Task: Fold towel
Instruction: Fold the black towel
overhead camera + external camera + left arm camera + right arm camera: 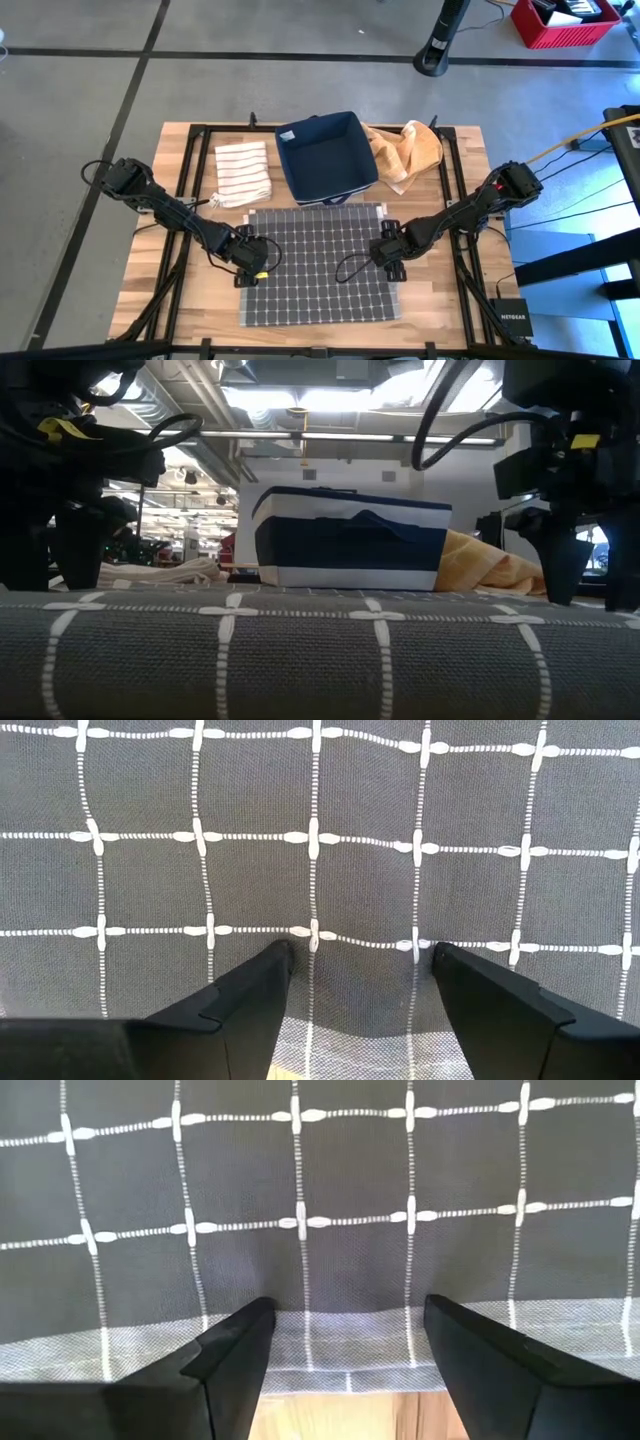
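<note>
A grey towel [315, 265] with a white grid pattern lies spread flat on the wooden table [180, 300]. My left gripper [252, 275] points down over the towel's left edge, open, with the hem [340, 1045] between its fingers [250, 995]. My right gripper [388, 255] points down over the towel's right edge, also open, its fingers [235, 1340] on either side of the hem [340, 1350]. In the low view the left fingers [75, 555] and right fingers [560, 575] reach down to about towel level. My left gripper comes at the towel's left edge from above with open fingers; whether the tips touch the cloth I cannot tell. My right gripper stands the same way over the right edge [345, 1365]; I cannot tell if it touches either.
Behind the towel stands a navy fabric bin [325, 155]. A folded striped white cloth [243, 170] lies to its left and a crumpled orange cloth [410, 150] to its right. Bare wood shows along the table's near edge and both sides.
</note>
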Robot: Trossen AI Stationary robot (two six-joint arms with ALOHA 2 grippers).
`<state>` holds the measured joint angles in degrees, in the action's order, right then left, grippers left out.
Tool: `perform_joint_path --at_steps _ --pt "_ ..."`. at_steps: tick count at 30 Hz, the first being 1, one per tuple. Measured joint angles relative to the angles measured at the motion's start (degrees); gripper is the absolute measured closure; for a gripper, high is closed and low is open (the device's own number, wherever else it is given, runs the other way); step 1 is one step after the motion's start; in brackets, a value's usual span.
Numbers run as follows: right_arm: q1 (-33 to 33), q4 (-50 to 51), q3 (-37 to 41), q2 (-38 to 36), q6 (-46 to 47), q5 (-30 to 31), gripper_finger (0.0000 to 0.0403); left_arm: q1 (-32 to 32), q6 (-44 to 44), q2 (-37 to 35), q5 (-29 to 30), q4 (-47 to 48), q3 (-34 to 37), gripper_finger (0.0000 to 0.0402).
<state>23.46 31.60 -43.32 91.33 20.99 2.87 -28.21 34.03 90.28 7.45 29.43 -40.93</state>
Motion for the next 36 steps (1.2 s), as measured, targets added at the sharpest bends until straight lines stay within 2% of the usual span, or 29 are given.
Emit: perform_joint_path --at_steps 14,24,29,36 --pt "-0.2 -0.4 0.9 0.0 0.0 -1.5 0.0136 -1.0 3.7 0.0 0.8 2.3 -0.1 0.016" --pt "-0.2 -0.3 0.9 0.1 -0.2 -1.5 0.014 -1.0 3.3 0.0 1.1 2.1 -0.1 0.016" --pt "-0.2 0.1 0.9 0.1 -0.2 -1.5 0.0191 -1.0 3.2 0.0 1.2 2.5 -0.1 0.0186" --pt "-0.2 1.1 0.9 0.1 -0.4 -0.9 0.0316 -1.0 3.1 0.0 1.3 2.5 -0.1 0.0303"
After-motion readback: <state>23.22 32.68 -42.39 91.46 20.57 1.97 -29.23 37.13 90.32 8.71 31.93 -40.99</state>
